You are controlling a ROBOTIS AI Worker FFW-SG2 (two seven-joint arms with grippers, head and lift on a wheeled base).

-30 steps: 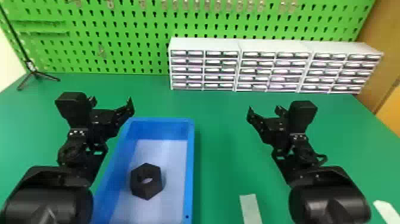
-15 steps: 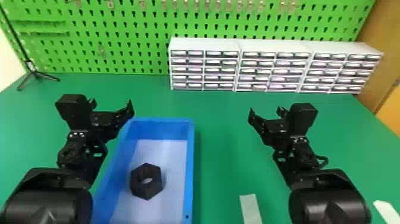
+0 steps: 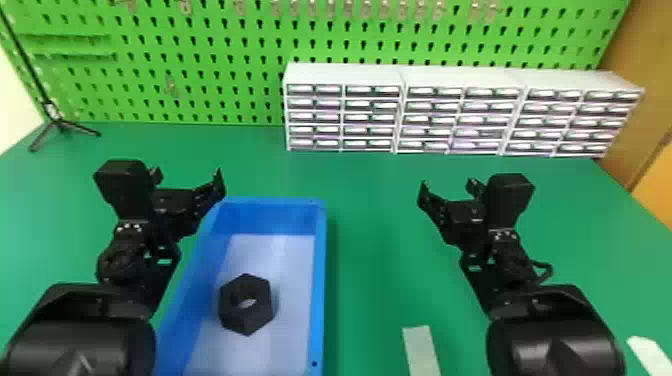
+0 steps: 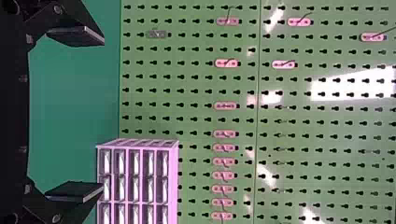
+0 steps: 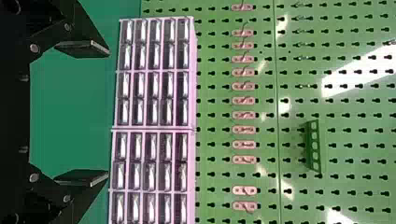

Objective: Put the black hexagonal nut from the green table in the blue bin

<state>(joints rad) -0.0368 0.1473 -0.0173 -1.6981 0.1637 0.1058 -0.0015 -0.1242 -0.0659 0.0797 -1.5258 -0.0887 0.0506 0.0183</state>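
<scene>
Black nut (image 3: pixel 249 319) lies in blue bin (image 3: pixel 320 280), so we should ease left hand (image 4: pixel 102 114) clear without bumping its rim, right hand (image 5: pixel 108 113) parked, both wide open, empty.

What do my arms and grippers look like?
The left arm and right arm are black with rounded, shiny covers and small white dots. A black cable loops off the right one. The left gripper and right gripper have flat black fingers and a boxy black block each.
</scene>
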